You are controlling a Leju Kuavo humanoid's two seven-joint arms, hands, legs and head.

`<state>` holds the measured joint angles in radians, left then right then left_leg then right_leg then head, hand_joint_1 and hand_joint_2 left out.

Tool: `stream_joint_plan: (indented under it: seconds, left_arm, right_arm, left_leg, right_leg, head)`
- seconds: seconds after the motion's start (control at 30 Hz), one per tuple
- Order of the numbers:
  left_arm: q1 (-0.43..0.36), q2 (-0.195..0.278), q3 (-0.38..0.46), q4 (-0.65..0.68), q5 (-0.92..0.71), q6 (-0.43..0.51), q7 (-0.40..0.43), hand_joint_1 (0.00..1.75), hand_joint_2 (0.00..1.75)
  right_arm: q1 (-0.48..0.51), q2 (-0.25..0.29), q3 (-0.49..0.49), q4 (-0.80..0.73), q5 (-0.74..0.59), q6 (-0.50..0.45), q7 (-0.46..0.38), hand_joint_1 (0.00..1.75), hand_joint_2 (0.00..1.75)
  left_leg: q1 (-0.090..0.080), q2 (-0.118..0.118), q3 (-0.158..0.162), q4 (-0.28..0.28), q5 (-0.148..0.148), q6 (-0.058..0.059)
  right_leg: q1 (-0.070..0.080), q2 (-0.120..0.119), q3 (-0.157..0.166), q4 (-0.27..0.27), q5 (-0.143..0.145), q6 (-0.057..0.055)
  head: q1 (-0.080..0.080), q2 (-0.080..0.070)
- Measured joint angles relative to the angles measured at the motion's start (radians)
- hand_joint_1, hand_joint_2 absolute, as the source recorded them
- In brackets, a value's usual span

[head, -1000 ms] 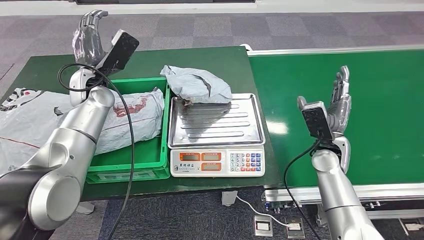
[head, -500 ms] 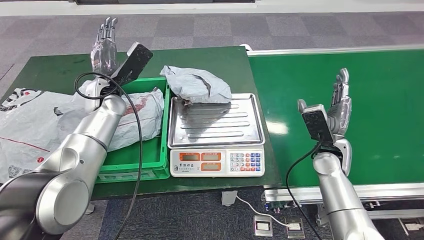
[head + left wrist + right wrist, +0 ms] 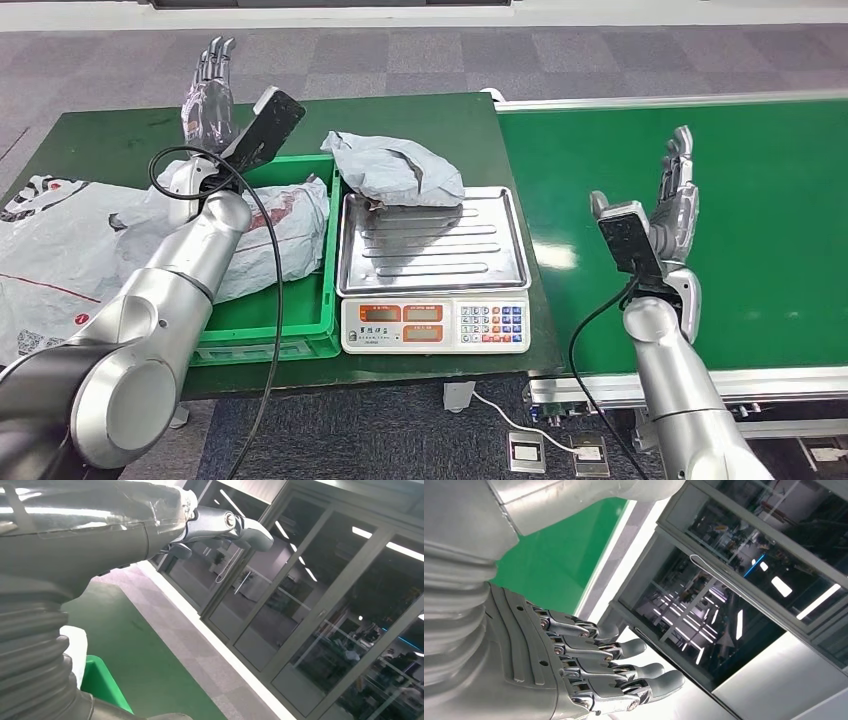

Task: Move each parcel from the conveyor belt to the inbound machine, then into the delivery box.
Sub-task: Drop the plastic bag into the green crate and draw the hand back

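A crumpled grey parcel (image 3: 394, 170) lies on the back edge of the scale's steel tray (image 3: 432, 250), overhanging it toward the table. A white parcel with red marks (image 3: 268, 232) lies in the green delivery box (image 3: 262, 322). My left hand (image 3: 208, 92) is raised above the table behind the box, fingers straight and apart, holding nothing. My right hand (image 3: 678, 200) stands upright over the green conveyor belt (image 3: 740, 190), fingers extended, nothing in it. In the right wrist view the fingers (image 3: 624, 672) are stretched out with nothing in them.
The scale (image 3: 434, 325) with its display and keypad sits at the table's front edge between box and belt. A white plastic bag (image 3: 50, 250) lies left of the box. A black cable loops along my left arm. Glass doors show in both wrist views.
Over the last second my left hand moved right with its fingers straight up above the box's back edge. My right hand shifted slightly over the belt.
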<state>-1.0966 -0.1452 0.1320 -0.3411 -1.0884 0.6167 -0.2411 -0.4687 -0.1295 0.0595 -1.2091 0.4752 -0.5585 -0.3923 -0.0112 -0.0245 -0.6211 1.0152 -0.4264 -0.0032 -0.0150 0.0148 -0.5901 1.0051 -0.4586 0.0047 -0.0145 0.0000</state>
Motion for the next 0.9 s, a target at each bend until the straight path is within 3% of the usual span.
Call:
stream_joint_plan:
  seconds: [0.1,0.17,0.3,0.4,0.6,0.9]
  left_arm:
    - [0.000,-0.001,0.000,0.001,-0.008,-0.009,0.003,0.00,1.75]
    - [0.001,-0.012,-0.015,0.006,-0.073,-0.066,0.038,0.00,1.75]
    - [0.028,-0.079,-0.115,0.021,-0.251,-0.222,0.170,0.00,1.75]
    - [0.054,-0.130,-0.185,0.031,-0.285,-0.268,0.202,0.00,1.75]
    - [0.074,-0.180,-0.253,0.037,-0.292,-0.297,0.201,0.00,1.75]
    - [0.083,-0.204,-0.278,0.037,-0.293,-0.303,0.201,0.00,1.75]
  right_arm:
    - [-0.002,0.000,0.000,0.002,0.000,0.001,0.000,0.00,1.75]
    - [-0.004,0.001,0.000,0.004,0.002,0.005,0.000,0.00,1.75]
    - [-0.021,0.013,0.008,0.008,0.016,0.016,0.010,0.00,1.75]
    - [-0.030,0.029,0.016,0.008,0.039,0.026,0.032,0.00,1.75]
    - [-0.070,0.055,0.017,0.019,0.076,0.044,0.083,0.00,1.75]
    - [-0.104,0.072,0.017,0.038,0.080,0.050,0.090,0.00,1.75]
  left_leg:
    - [0.000,0.000,0.000,0.000,0.000,0.000]
    - [0.000,-0.001,0.000,0.000,0.000,0.000]
    - [0.000,-0.005,0.000,0.000,0.000,0.000]
    - [-0.001,-0.004,-0.001,0.000,0.000,0.001]
    - [-0.001,-0.001,-0.001,0.000,-0.001,0.001]
    - [-0.001,-0.002,-0.001,0.000,0.000,0.001]
  right_leg:
    - [0.000,0.000,0.000,0.000,0.000,0.000]
    - [0.000,-0.001,0.000,0.000,0.000,0.000]
    - [0.000,-0.005,0.001,-0.001,0.000,0.000]
    - [-0.001,-0.005,0.001,-0.001,0.000,0.001]
    - [-0.001,-0.003,0.000,-0.001,0.000,0.001]
    - [0.000,-0.003,0.000,0.000,0.000,0.001]
  head:
    - [0.000,0.000]
    - [0.000,0.000]
    - [0.000,0.000]
    - [0.000,0.000]
    - [0.000,0.000]
    - [0.000,0.000]
